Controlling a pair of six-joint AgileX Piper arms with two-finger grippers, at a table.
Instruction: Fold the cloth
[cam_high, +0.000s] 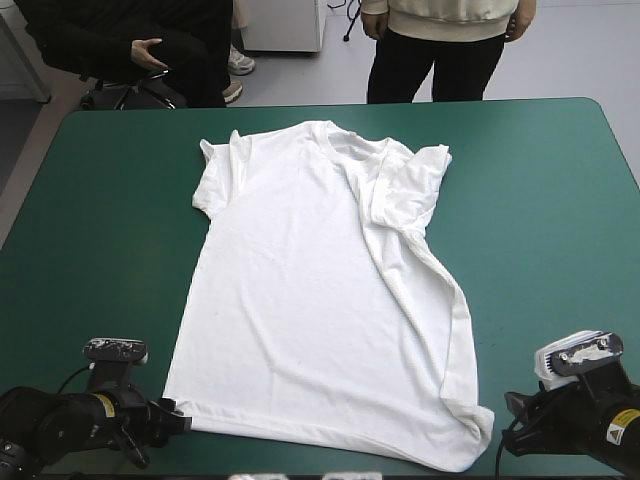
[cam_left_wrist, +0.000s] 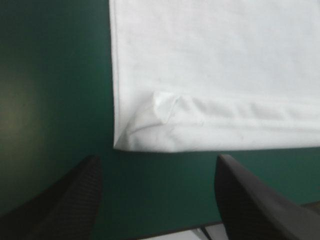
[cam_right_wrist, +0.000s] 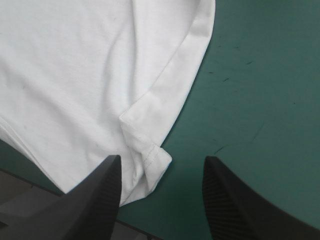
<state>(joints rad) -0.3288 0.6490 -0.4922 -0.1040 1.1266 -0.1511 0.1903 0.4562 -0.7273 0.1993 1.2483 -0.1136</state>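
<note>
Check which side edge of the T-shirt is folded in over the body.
On the T-shirt, the edge toward the right claw: a long fold runs sleeve to hem. The edge toward the left claw lies flat, straight.

Bright, even overhead light on the teal-green surface (cam_high: 100, 220). Thin soft shadow under the T-shirt (cam_left_wrist: 210, 75) hem; left wrist view dim at corners.

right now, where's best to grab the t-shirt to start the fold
The two hem corners, from the near edge of the table. The T-shirt lies flat, hem toward the robot; the open left gripper and right gripper each face a corner. The right corner's folded-over flap should pinch easily.
</note>
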